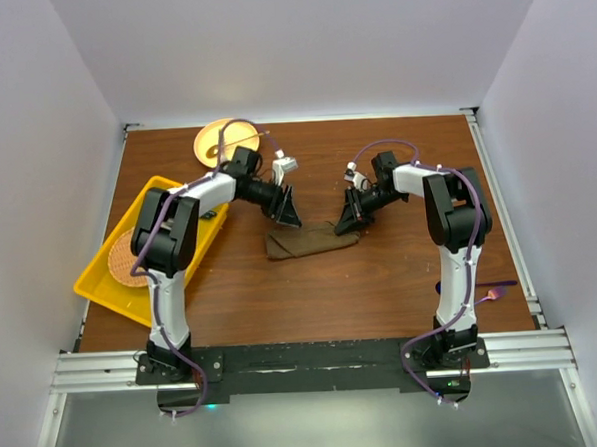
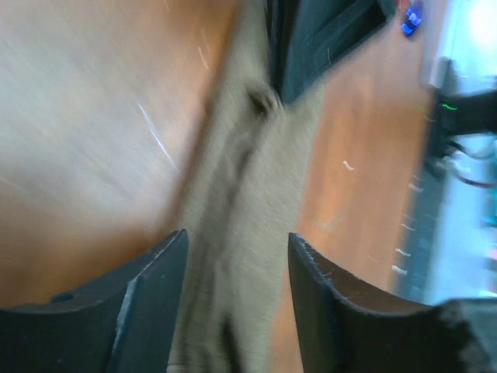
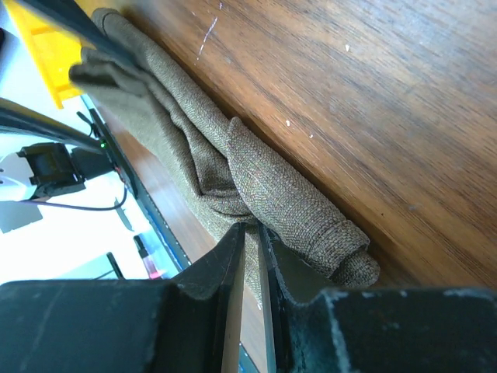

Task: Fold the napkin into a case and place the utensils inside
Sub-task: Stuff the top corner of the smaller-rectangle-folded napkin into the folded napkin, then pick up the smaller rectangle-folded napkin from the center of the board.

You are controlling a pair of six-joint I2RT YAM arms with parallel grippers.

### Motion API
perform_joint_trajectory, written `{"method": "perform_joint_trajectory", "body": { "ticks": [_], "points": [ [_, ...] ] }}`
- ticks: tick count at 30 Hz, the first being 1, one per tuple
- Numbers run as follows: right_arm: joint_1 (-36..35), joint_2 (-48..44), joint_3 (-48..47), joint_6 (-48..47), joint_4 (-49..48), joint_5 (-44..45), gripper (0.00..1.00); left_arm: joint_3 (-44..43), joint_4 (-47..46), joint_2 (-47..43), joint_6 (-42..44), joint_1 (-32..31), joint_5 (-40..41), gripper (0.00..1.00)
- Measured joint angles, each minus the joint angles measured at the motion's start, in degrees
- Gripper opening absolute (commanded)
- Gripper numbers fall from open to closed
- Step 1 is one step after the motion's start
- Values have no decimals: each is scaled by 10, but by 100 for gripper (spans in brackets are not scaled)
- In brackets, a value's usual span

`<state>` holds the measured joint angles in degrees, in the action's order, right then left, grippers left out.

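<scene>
Napkin of olive-brown woven cloth (image 1: 312,243) lies on the brown wooden table (image 1: 382,289), near its middle, gathered into a long narrow strip that runs left to right between the two arms. In the right wrist view its layers are rumpled and overlapping, and one end is rolled into a thick rounded lip.

At the left end of the strip, the left gripper (image 1: 288,216) points down at the cloth. In its own blurred wrist view its black fingers (image 2: 147,303) stand well apart, with the cloth running under the gap and nothing pinched.

The right gripper (image 1: 350,219) is at the strip's right end. Its fingers (image 3: 233,272) are drawn almost together, leaving only a sliver of a gap, and a thin fold of the napkin is nipped at their tips.

A rectangular yellow plastic tray (image 1: 96,284) sits at the table's left side, with a round woven tan mat (image 1: 120,261) lying in it. A round yellow plate (image 1: 214,140) rests near the far edge, behind the left arm. A slim purple utensil (image 1: 494,293) lies at the right edge of the table, well apart from the napkin; its shape is too small to make out.
</scene>
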<state>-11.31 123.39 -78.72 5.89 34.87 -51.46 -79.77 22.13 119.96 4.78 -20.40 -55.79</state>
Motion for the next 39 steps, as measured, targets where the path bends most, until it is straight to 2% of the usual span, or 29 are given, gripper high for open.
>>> {"method": "perform_joint_trajectory", "body": {
  "ticks": [3, 9, 14, 19, 21, 25, 30, 33, 34, 39],
  "points": [
    [0, 0, 0, 2, 0, 0, 18, -68, 26, 1, 71, -5, 40, 70],
    [1, 0, 0, 2, 0, 0, 18, -195, 97, 44, 203, -39, 80, 71],
    [1, 0, 0, 2, 0, 0, 18, -207, 153, 85, 261, -75, 78, 69],
    [1, 0, 0, 1, 0, 0, 18, -219, 191, 117, 273, -86, 48, 69],
    [1, 0, 0, 1, 0, 0, 18, -228, 201, 123, 274, -85, 42, 65],
    [1, 0, 0, 1, 0, 0, 18, -238, 215, 134, 275, -82, 29, 42],
    [1, 0, 0, -1, 2, -1, 18, -239, 222, 142, 278, -82, 24, 31],
    [1, 0, 0, -1, 2, -1, 20, -242, 224, 143, 279, -84, 25, 12],
    [1, 0, 0, -2, 2, -1, 21, -243, 225, 143, 279, -85, 26, 2],
    [2, -6, 0, -14, 9, -12, 37, -243, 222, 143, 276, -87, 30, 0]
  ]
}}
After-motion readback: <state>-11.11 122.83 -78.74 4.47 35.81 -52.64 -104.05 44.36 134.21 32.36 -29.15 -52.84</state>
